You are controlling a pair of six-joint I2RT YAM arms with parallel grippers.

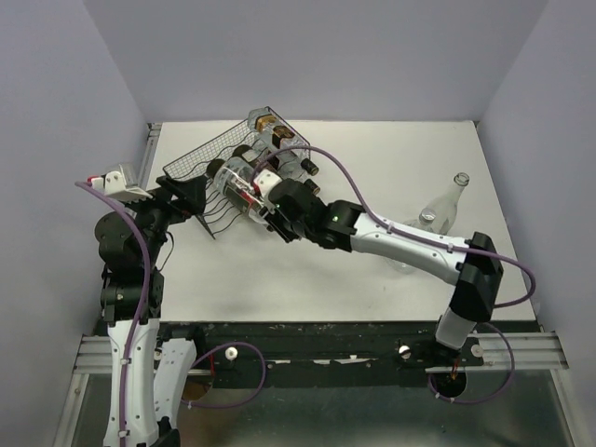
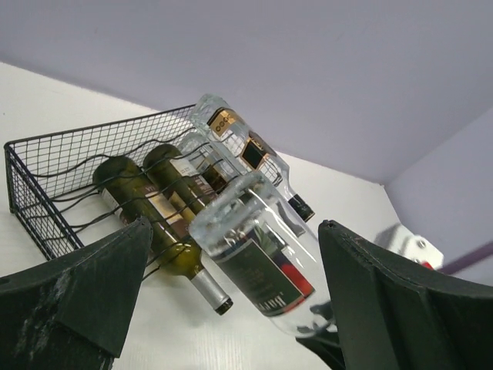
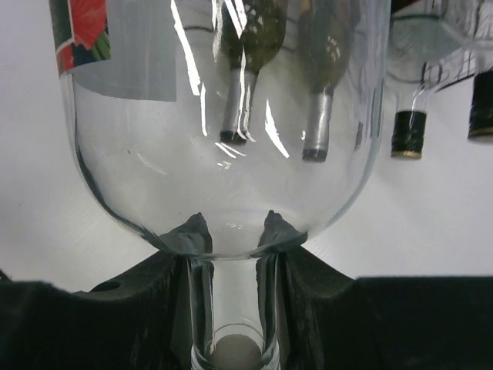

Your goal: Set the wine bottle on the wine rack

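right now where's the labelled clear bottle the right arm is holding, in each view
top external: upper left of centre, the clear bottle lies at the rack.
left wrist: lower centre, base toward the camera.
right wrist: fills the top, neck running down into the right gripper.
shared landmark: the racked bottles, just beyond it in every view.

Your top view looks down from above and behind the arms, taking in the whole table. The left wrist view sits low, facing the wine rack from nearby. The right wrist view is pressed against the clear bottle (looking through its glass). All three share rack and bottle.
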